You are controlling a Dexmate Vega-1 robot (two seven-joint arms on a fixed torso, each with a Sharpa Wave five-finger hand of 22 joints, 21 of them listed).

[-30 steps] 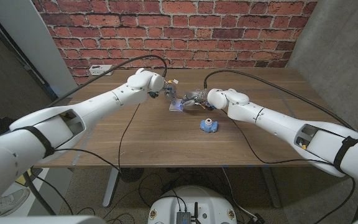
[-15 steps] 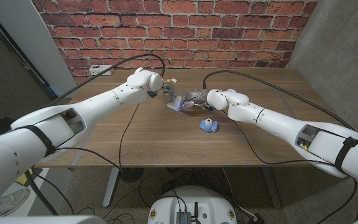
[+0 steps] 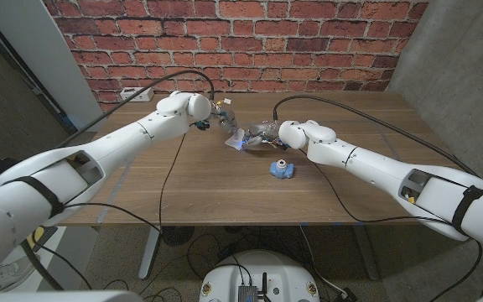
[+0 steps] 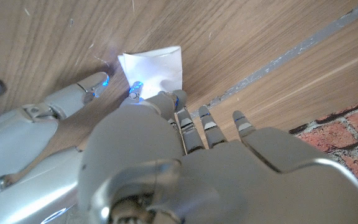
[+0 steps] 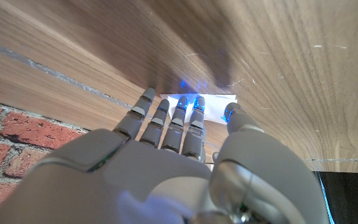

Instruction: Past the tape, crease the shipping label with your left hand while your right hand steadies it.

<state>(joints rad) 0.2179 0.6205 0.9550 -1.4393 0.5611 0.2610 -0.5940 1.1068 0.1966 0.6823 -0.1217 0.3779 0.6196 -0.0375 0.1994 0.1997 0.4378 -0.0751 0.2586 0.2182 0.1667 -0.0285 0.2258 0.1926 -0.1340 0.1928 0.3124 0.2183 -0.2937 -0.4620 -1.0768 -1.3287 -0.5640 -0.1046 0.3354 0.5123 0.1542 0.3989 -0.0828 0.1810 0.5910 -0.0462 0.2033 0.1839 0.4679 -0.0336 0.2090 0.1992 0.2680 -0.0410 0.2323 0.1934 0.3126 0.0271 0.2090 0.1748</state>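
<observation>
Nearest on the desk (image 3: 225, 189) sits a small blue object (image 3: 281, 169), likely the tape, untouched and apart from both hands. Just beyond it the shipping label (image 3: 240, 140) lies on the wood, a white sheet. The right robot hand (image 3: 264, 132) presses its spread fingertips (image 5: 194, 106) onto the label's edge, pinning rather than grasping it. Farther back, the left robot hand (image 3: 218, 117) has the sheet between its thumb and fingers, folding it. The creasing step seems under way or unfinished. Next, the left hand likely must press the fold down while the right holds.
</observation>
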